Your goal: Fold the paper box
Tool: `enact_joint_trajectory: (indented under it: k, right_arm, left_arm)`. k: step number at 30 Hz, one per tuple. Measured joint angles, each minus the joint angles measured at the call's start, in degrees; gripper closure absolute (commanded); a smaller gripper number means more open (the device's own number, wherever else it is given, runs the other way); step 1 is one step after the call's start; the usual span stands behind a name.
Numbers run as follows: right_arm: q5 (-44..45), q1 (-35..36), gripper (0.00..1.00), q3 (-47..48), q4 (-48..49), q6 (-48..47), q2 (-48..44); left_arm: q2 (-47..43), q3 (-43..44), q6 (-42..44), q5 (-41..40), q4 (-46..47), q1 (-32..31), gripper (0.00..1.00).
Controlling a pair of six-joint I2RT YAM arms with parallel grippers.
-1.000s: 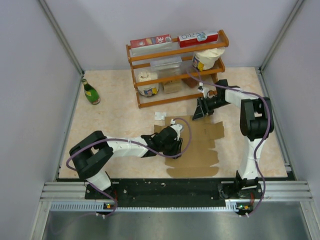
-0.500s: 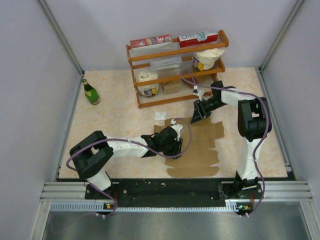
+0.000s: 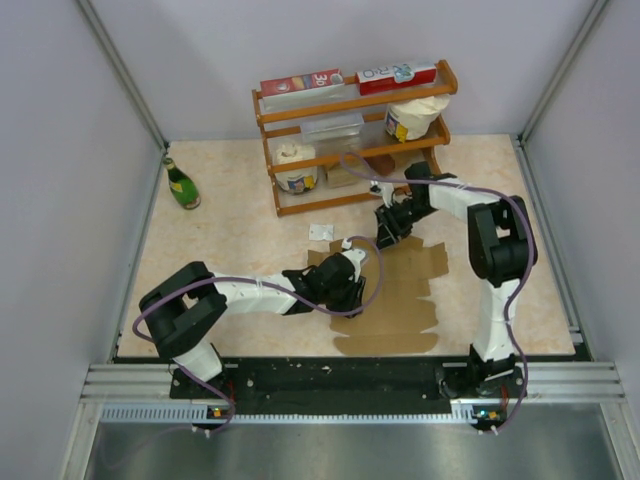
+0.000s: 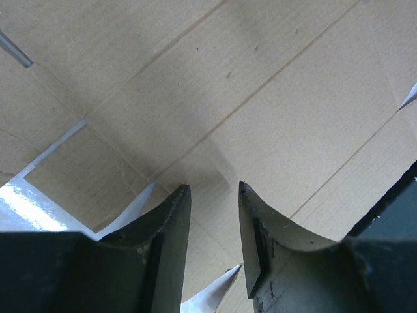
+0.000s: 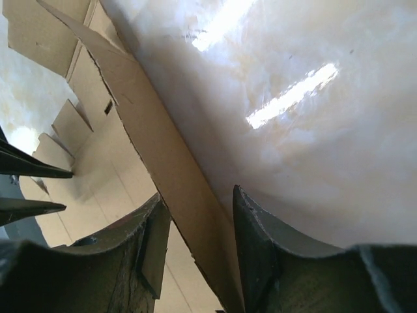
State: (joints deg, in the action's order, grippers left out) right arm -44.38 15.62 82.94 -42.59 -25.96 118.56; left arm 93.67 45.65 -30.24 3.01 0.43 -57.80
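The fingers (image 5: 257, 228) of the right gripper (image 5: 199, 194) are apart, one on each side of a lifted edge of the paper box (image 5: 146, 137). The left gripper (image 4: 214, 190) has its fingers apart too, tips down over the flat brown sheet. The paper box lies spread on the table (image 3: 230, 220), between both arms.

Paper box (image 3: 400, 290): matt brown corrugated cardboard, faint ribbing, scored creases, rough torn-looking edge. Tabletop (image 5: 313, 117): pale marbled, smooth, glossy glare. Rack (image 3: 350, 105): orange varnished wood. Bottle (image 3: 182, 185): shiny green glass. Left gripper (image 4: 212, 189) fingers (image 4: 171, 248): dark matt plastic, scuffed.
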Motion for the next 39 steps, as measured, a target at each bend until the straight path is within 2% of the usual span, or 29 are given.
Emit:
enact_joint_trajectory:
  k: [13,39]
  right_arm:
    - [1.2,0.3,0.61,-2.0,7.5,1.1,-4.9]
    - [7.1,1.8,0.62,-3.5,8.7,-0.4,-4.9]
  left_arm:
    - [0.4,0.3,0.1,0.3,0.1,0.0,0.60]
    - [0.5,0.4,0.2,0.5,0.1,0.0,0.60]
